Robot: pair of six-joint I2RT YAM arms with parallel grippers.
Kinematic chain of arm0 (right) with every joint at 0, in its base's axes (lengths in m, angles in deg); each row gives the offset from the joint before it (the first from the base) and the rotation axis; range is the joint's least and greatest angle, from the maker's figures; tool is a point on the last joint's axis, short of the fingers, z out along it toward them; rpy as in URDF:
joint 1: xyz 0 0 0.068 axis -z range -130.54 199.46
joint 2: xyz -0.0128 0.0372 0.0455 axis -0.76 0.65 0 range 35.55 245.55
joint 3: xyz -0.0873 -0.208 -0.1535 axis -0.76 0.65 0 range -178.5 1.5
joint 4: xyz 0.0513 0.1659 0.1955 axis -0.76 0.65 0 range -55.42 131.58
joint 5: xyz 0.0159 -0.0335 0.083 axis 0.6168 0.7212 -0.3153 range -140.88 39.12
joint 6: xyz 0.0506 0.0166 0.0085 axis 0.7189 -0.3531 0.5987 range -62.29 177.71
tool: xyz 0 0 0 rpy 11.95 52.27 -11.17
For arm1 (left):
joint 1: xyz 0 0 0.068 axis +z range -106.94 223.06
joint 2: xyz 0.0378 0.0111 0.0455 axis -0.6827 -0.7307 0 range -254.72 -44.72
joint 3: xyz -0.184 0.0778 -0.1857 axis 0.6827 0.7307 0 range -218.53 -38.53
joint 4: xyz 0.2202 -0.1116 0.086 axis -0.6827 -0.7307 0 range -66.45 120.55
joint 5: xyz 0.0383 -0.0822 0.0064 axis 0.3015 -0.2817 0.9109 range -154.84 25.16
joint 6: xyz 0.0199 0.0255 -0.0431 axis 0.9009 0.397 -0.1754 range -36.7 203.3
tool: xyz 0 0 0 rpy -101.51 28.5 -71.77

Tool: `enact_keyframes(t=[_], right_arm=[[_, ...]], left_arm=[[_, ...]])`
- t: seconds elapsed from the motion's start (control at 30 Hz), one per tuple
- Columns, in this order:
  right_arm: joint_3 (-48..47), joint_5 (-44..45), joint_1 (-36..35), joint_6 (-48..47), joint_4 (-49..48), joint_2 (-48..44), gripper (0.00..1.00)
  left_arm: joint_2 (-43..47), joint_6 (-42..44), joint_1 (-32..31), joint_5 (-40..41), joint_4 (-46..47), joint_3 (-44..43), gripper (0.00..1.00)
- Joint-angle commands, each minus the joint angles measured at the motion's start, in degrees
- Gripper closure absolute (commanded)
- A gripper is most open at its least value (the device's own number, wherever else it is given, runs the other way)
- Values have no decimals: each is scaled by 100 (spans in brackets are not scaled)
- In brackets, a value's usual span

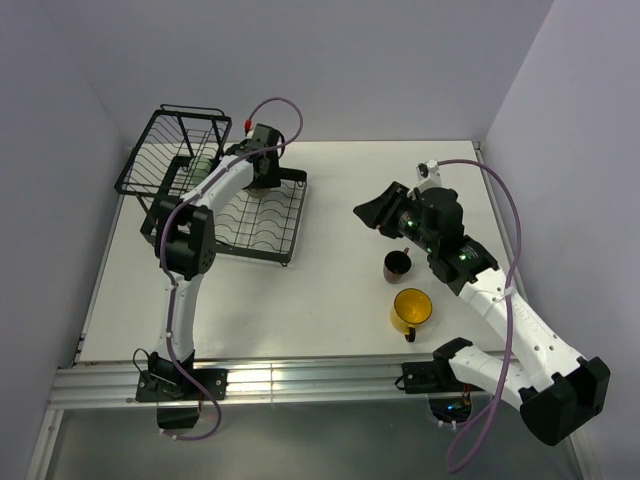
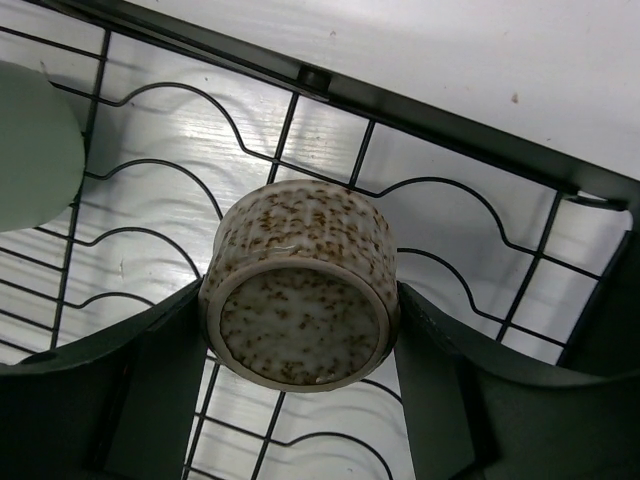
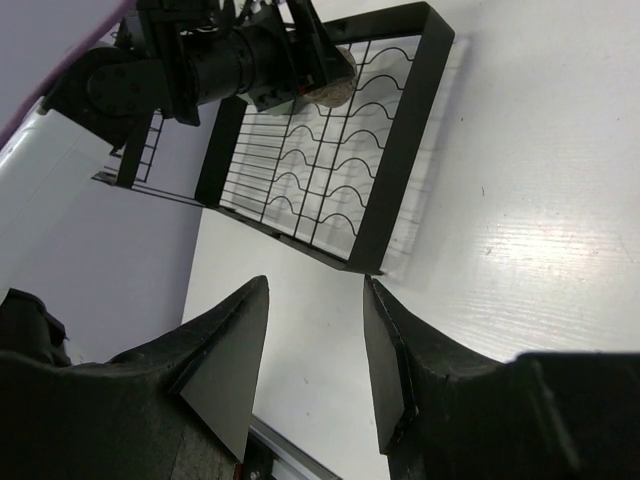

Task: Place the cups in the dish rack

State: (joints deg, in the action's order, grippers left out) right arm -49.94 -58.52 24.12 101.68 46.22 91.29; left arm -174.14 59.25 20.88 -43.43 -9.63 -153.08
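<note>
The black wire dish rack point(image 1: 262, 222) stands at the table's far left, with its taller basket point(image 1: 165, 150) at the left of the flat tray. My left gripper point(image 1: 266, 168) is over the tray and shut on the beige speckled cup point(image 2: 300, 300), which is held bottom-up between the fingers point(image 2: 150, 390) just above the tray wires point(image 2: 440, 185). The pale green tumbler point(image 2: 30, 150) sits in the rack beside it and also shows in the top view point(image 1: 203, 166). My right gripper point(image 1: 375, 212) is open and empty above the table point(image 3: 315, 290). The dark brown mug point(image 1: 397, 264) and the yellow mug point(image 1: 411, 310) stand on the table below it.
The white table point(image 1: 330, 190) is walled at the back and both sides. The right wrist view shows the rack point(image 3: 400, 130) and the left gripper holding the cup point(image 3: 335, 88) over it. The right arm point(image 1: 500, 300) reaches over the table's right side.
</note>
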Motion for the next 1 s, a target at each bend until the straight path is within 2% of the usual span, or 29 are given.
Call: enact_keyframes(t=[0.0,0.17,0.23,0.3,0.37,0.4,0.5,0.6,0.97], right_arm=[[-103,-18,29,-99,-144,24,50],[-129,-27,29,-116,-136,59,50],[-147,-27,29,-134,-118,77,50],[-156,-27,29,-151,-109,77,50],[-156,-18,29,-143,-109,94,50],[-173,-36,29,-151,-100,103,50],[-191,-36,29,-151,-100,129,50],[-217,-45,29,-169,-92,138,50],[-235,-62,29,-178,-100,182,50]], left_arm=[[-109,50,-15,-14,213,-191,92],[-188,-12,64,-5,344,-104,84],[-223,-29,90,12,345,-121,73],[-267,-20,90,30,345,-139,68],[-285,-20,99,65,353,-147,54],[-285,-12,99,100,353,-139,44],[-267,-12,99,188,380,-104,34],[-188,-3,99,276,459,2,28],[-127,41,99,355,547,98,21]])
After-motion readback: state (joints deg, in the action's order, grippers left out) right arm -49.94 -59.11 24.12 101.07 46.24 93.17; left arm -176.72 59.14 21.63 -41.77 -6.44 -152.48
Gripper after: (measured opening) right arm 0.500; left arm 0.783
